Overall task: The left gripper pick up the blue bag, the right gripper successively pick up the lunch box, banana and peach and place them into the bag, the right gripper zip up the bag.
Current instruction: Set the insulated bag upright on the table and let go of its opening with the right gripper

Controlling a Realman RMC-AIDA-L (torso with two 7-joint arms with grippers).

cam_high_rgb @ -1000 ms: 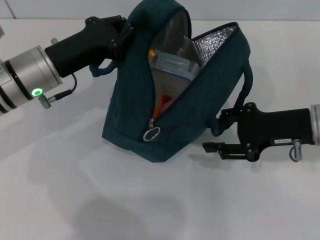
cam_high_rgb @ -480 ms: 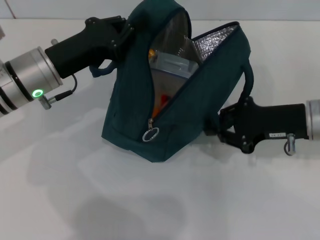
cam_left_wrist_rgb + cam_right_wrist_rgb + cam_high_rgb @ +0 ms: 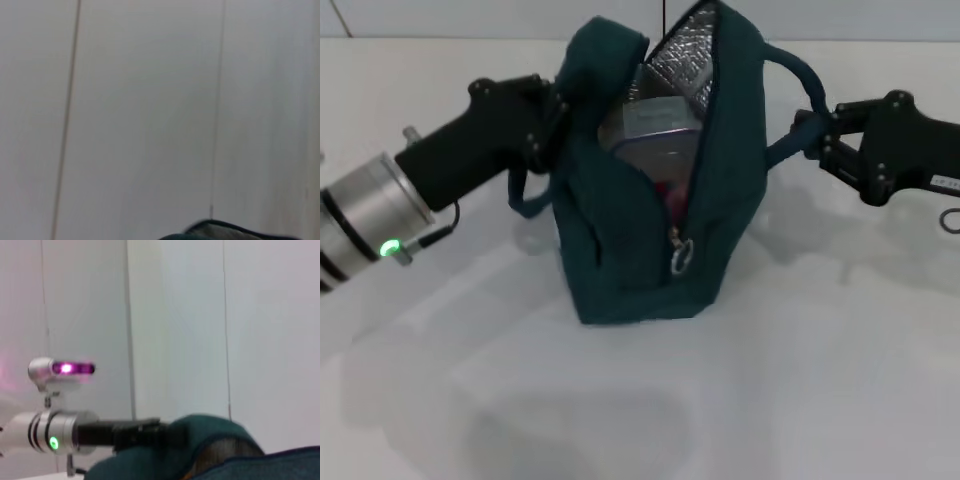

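Observation:
The blue bag (image 3: 630,230) stands upright on the white table, its zip open and its silver lining showing. The clear lunch box (image 3: 648,128) sits inside near the top, with a reddish thing (image 3: 674,196) below it. The banana is hidden. The zip pull (image 3: 680,258) hangs low on the front. My left gripper (image 3: 552,112) is shut on the bag's left top edge. My right gripper (image 3: 810,132) is shut on the bag's right strap (image 3: 790,70). The bag also shows in the right wrist view (image 3: 210,450) and in the left wrist view (image 3: 225,234).
The white table (image 3: 800,380) spreads in front of and around the bag. The right wrist view shows my left arm (image 3: 60,432) behind the bag, a lit purple sensor (image 3: 65,369) and a pale wall.
The bag has swung from leaning right to standing upright and its opening has narrowed. My right gripper has risen to the strap, up right. My left arm has dropped slightly.

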